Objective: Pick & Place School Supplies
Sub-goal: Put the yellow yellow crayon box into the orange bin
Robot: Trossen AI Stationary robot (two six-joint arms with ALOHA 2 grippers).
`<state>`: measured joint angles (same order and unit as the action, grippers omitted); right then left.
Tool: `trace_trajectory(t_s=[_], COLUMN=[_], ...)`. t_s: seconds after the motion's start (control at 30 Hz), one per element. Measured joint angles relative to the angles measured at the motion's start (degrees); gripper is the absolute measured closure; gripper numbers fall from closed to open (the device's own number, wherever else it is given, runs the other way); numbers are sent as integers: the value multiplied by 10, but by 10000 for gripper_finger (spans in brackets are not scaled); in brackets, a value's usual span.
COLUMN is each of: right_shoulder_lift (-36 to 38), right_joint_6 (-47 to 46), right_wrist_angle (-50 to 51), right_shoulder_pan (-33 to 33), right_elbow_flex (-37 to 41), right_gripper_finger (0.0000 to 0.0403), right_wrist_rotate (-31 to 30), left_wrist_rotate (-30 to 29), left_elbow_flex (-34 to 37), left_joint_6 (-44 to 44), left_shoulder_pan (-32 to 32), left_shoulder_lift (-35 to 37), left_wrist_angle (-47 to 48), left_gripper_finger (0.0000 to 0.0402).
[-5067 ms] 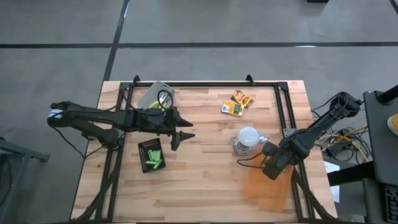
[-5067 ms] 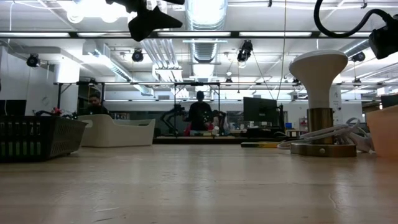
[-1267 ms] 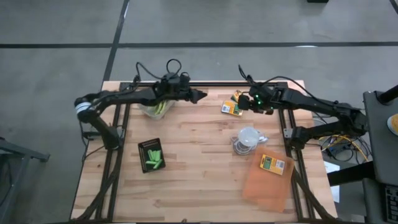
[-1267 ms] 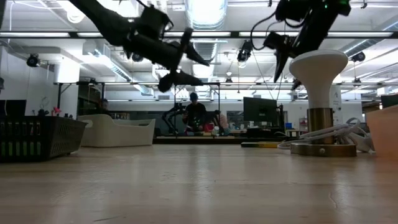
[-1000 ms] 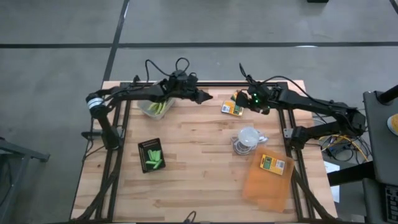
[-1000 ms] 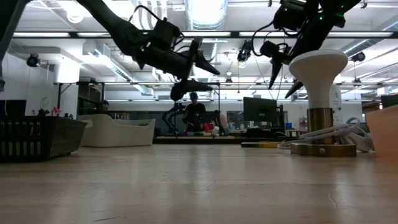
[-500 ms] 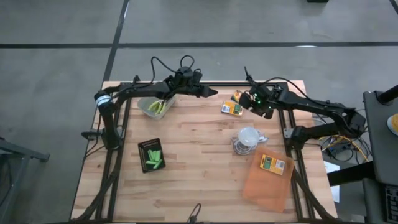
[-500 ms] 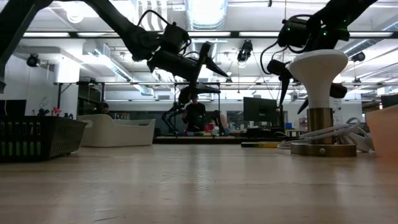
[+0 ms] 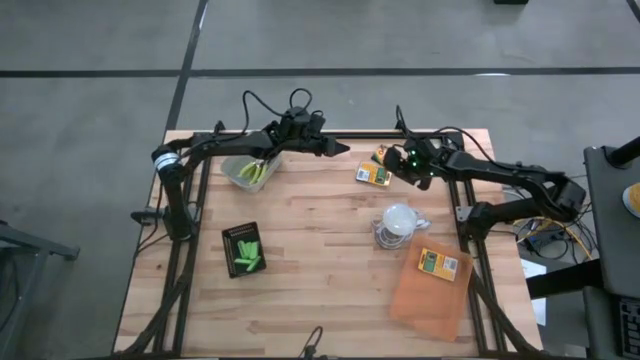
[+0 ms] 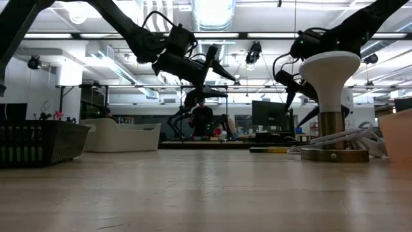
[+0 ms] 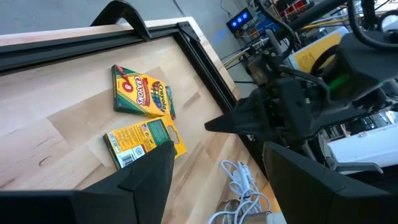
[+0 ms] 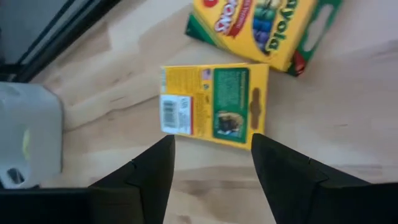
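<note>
Two small flat crayon boxes lie flat on the wood near the far right corner, one yellow-backed (image 9: 373, 174) (image 12: 214, 99), one face up (image 9: 390, 157) (image 12: 267, 25). My right gripper (image 9: 398, 169) (image 12: 214, 171) hangs open just above the yellow-backed box, slanting down, with nothing between its fingers. My left gripper (image 9: 340, 148) (image 11: 217, 180) hovers open over the far edge, pointing toward the boxes. A third box (image 9: 437, 263) lies on the orange sheet (image 9: 425, 300). Green sticks (image 9: 247, 257) lie in the black tray (image 9: 232, 236).
A white dome on a metal base with a coiled cable (image 9: 398, 222) stands just nearer than the two boxes. A clear tub (image 9: 248, 172) with green things sits under the left arm. Black frame rails (image 9: 460, 190) run along the table's far, left and right sides.
My right gripper has moved toward the two crayon boxes at the far right and rolled a little. My left gripper has moved well back toward the far edge and somewhat to the table's right, then kept still. The boxes have not moved.
</note>
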<state>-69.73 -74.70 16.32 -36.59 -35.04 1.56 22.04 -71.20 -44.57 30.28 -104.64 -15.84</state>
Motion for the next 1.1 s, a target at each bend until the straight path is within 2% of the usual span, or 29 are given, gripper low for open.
trace_trajectory(t_s=[0.43,0.8,1.1], right_shoulder_lift=[-82,-166,-171], right_joint_6=[3,3,17], right_wrist_angle=[-11,-101,-105], right_shoulder_pan=[-10,-10,-9], right_elbow_flex=[10,10,9], right_gripper_finger=[215,232,269], right_wrist_rotate=[1,17,15], left_wrist_rotate=[-2,-2,-2], left_elbow_flex=[1,1,1], left_joint_6=[12,14,13], left_shoulder_pan=[0,0,0], left_shoulder_lift=[0,0,0], left_wrist_angle=[0,0,1], left_gripper_finger=[149,149,149])
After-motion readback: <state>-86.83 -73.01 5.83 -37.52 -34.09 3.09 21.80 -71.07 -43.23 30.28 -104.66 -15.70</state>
